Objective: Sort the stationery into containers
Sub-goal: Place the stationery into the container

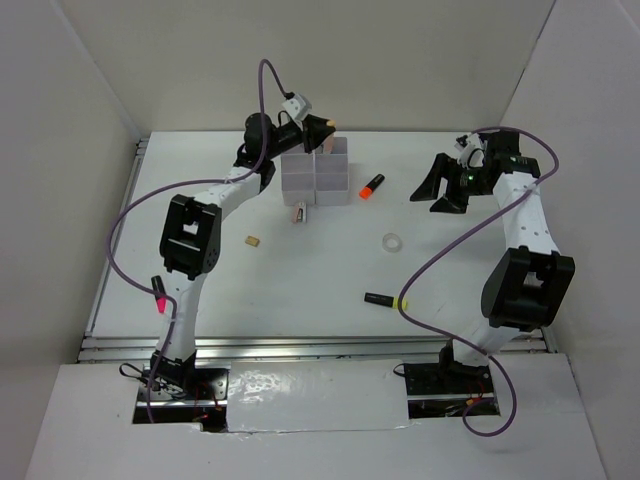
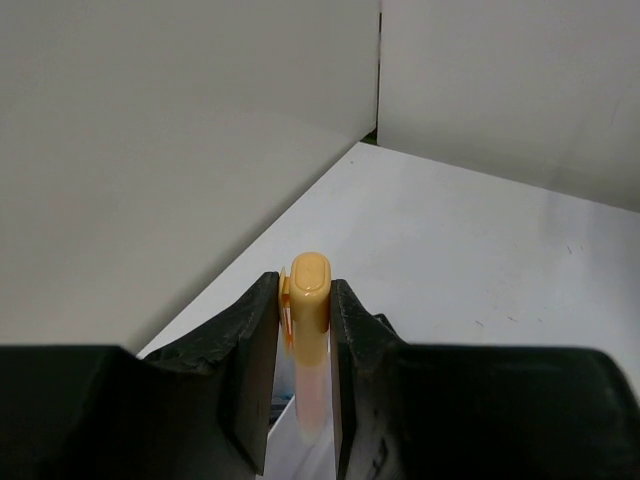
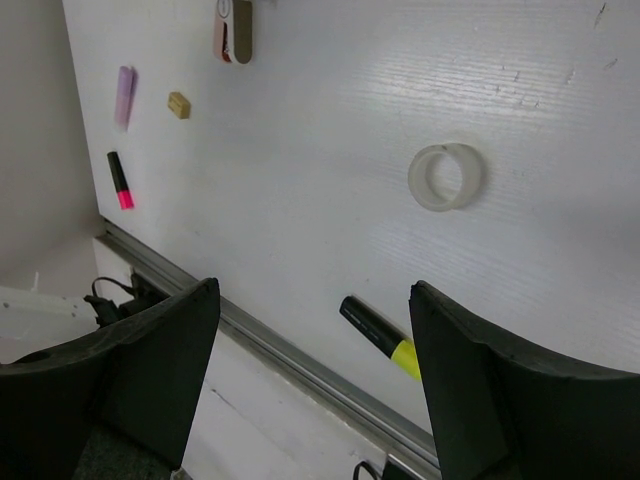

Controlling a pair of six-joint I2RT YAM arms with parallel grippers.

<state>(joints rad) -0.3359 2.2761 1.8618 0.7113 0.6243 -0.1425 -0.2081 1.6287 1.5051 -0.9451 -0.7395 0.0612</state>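
Observation:
My left gripper [image 1: 322,128] hovers over the back of the white containers [image 1: 316,175], shut on a marker [image 2: 308,300] with an orange-yellow cap and a pale pink body. A white container wall [image 2: 290,435] shows below the marker. My right gripper [image 1: 441,189] hangs open and empty above the right of the table. Loose stationery on the table: an orange highlighter [image 1: 371,185], a clear tape ring [image 1: 392,243], a yellow-and-black highlighter [image 1: 387,300], a tan eraser [image 1: 253,241], a pink-and-black marker [image 1: 158,295]. The right wrist view shows the tape ring [image 3: 446,177] and the yellow-and-black highlighter [image 3: 380,335] below my right gripper [image 3: 315,295].
A small pink-and-brown item [image 1: 299,212] lies just in front of the containers. A pale pink marker [image 3: 124,95] lies near the eraser [image 3: 179,104]. A metal rail [image 1: 320,343] borders the table's near edge, and white walls enclose the sides and back.

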